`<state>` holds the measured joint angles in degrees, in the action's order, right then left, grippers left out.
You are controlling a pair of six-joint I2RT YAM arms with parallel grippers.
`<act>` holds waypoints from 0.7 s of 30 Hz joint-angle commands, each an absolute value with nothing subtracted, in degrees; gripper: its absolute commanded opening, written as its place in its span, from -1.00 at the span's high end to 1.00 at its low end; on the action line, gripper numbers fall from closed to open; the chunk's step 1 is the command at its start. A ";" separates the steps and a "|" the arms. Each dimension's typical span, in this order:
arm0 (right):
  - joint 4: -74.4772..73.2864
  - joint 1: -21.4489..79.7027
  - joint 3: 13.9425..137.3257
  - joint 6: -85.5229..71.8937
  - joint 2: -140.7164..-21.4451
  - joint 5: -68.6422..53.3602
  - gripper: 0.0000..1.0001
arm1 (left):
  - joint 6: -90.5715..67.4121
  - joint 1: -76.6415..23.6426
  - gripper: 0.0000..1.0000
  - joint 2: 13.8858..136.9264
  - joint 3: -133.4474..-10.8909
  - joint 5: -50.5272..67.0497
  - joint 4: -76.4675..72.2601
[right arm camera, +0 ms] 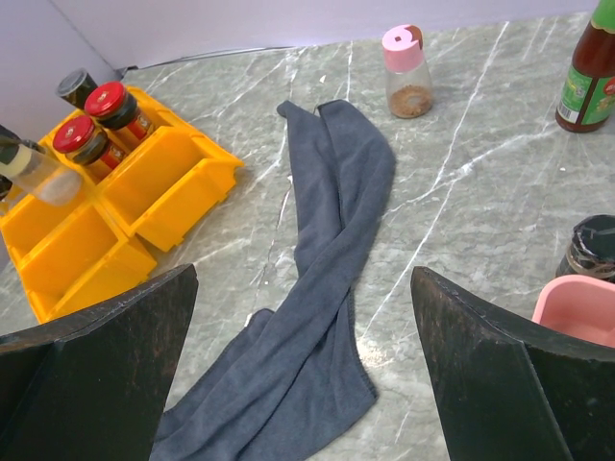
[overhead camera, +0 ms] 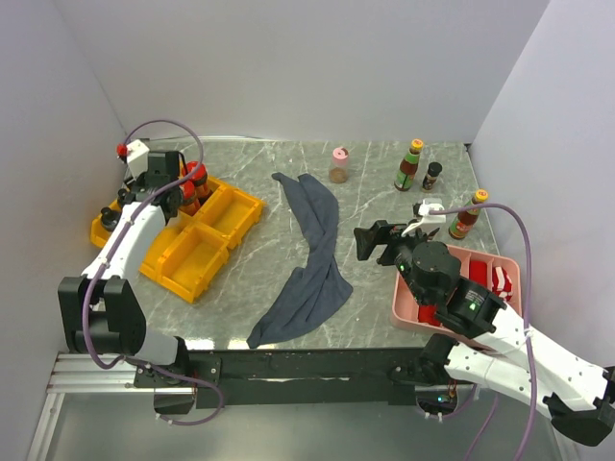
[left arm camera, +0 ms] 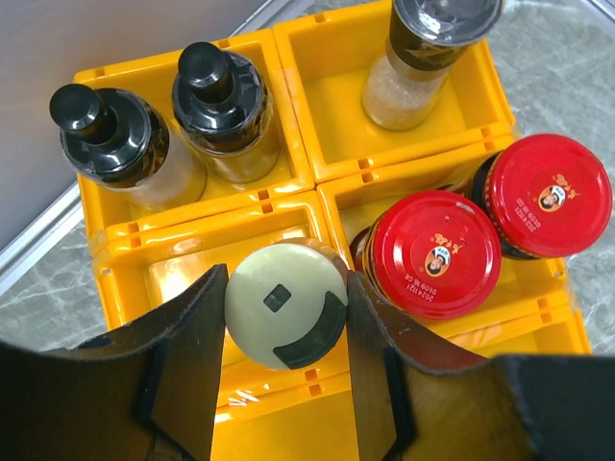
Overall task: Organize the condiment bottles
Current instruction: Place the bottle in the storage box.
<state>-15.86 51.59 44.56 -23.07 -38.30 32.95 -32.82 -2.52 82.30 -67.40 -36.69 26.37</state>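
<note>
1. The left gripper (left arm camera: 285,309) has its jaws clamped on the pale-capped shaker (left arm camera: 279,293), one finger on each side of the cap; the shaker is over a compartment of the yellow bins (left arm camera: 192,226), far left on the table.
2. Just beside it, two red-lidded jars (left arm camera: 432,254) share one compartment; two black-capped bottles (left arm camera: 101,130) share another.
3. The right gripper (right arm camera: 303,279) has its jaws wide apart, holding nothing, above the grey-blue cloth (right arm camera: 327,240).
4. The pink-capped shaker (overhead camera: 338,165) stands far centre; three bottles (overhead camera: 409,165) stand far right, one just beside the pink tray (overhead camera: 509,264).
</note>
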 commanded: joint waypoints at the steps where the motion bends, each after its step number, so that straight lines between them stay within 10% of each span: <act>1: -15.29 51.33 44.12 -23.03 -37.44 33.84 -1.00 | -35.95 -2.02 0.98 82.27 -66.79 -39.28 29.08; 21: -15.38 51.42 44.30 -23.03 -36.91 33.84 -1.00 | -37.00 -2.02 0.98 78.93 -59.34 -39.03 20.13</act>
